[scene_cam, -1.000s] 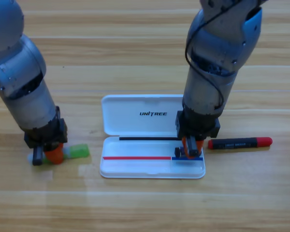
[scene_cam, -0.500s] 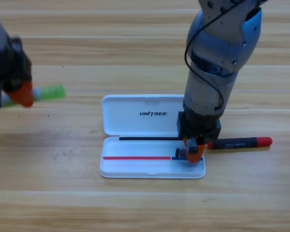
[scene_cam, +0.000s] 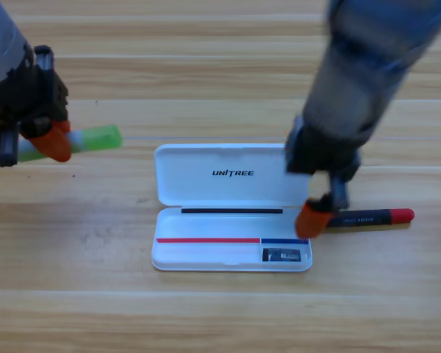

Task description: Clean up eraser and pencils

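Lying crosswise – black pencil (scene_cam: pixel 369 218) – red end right

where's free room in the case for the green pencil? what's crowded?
Free: the white case tray, left of the eraser. Crowded: its right end, where the right end effector sits at the rim beside the black pencil. The left end effector holds the green pencil over bare table.

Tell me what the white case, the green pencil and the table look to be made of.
White case: probably moulded plastic, smooth with a slight sheen, rounded corners, printed logo on the lid. Green pencil, held in the left tool: looks waxy or plastic, a thick light green barrel; which one is unclear. Table: wood or wood-look laminate, with plank lines and grain.
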`<state>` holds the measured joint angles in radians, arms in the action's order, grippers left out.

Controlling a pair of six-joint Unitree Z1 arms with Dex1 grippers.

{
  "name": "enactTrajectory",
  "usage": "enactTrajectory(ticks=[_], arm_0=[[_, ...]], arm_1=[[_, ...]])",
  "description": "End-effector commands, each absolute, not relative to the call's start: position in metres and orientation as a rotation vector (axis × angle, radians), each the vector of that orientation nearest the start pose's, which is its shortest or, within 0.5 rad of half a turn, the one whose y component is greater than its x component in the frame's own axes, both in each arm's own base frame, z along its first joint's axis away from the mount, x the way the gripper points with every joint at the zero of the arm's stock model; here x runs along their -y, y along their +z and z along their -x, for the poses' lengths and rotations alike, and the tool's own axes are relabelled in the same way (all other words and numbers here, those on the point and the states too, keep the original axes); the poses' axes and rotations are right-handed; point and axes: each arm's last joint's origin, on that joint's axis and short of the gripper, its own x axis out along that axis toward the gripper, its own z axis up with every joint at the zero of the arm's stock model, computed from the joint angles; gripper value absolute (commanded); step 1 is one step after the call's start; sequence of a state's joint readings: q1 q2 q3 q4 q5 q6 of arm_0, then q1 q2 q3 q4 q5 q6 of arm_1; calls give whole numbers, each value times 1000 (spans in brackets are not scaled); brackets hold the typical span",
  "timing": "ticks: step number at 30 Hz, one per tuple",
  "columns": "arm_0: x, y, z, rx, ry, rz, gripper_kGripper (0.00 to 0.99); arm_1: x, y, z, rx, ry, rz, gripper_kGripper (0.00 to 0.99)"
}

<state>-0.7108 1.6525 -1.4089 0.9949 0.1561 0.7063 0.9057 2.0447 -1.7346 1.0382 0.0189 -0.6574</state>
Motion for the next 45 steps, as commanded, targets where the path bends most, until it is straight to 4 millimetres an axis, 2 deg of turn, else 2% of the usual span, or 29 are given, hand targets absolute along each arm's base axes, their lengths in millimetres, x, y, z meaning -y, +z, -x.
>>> enactTrajectory(ticks=[1,5,10,15,18,25,30,32,36,37,39,42,45], arm_0=[[221,329,-223,-953,-979,-1184,0],[250,315,-221,-955,-1059,-1202,0],[288,287,-221,-979,-1147,-1230,0],[313,255,-228,-1000,-1181,-1248,0],[321,240,-232,-1015,-1191,-1249,0],[331,220,-239,-1037,-1201,-1248,0],[335,210,-241,-1045,-1205,-1248,0],[336,207,-242,-1048,-1205,-1249,0],[337,203,-243,-1053,-1205,-1250,0],[337,203,-243,-1052,-1204,-1249,0],[338,201,-244,-1053,-1205,-1247,0],[339,200,-244,-1052,-1204,-1249,0],[340,200,-245,-1051,-1200,-1250,0]], arm_1=[[-274,319,-235,-994,1141,1092,989],[-259,293,-245,-1084,1089,1137,988],[-248,252,-281,-1169,1060,1157,985],[-246,214,-310,-1171,1062,1194,977],[-248,198,-317,-1178,1085,1215,962],[-254,175,-325,-1176,1137,1251,922],[-256,164,-328,-1190,1162,1268,891],[-255,162,-326,-1191,1189,1280,828],[-253,155,-322,-1199,1235,1299,795],[-252,153,-321,-1205,1247,1307,710],[-251,149,-319,-1208,1274,1324,482],[-251,146,-319,-1205,1296,1335,20],[-252,147,-320,-1199,1294,1332,0]])
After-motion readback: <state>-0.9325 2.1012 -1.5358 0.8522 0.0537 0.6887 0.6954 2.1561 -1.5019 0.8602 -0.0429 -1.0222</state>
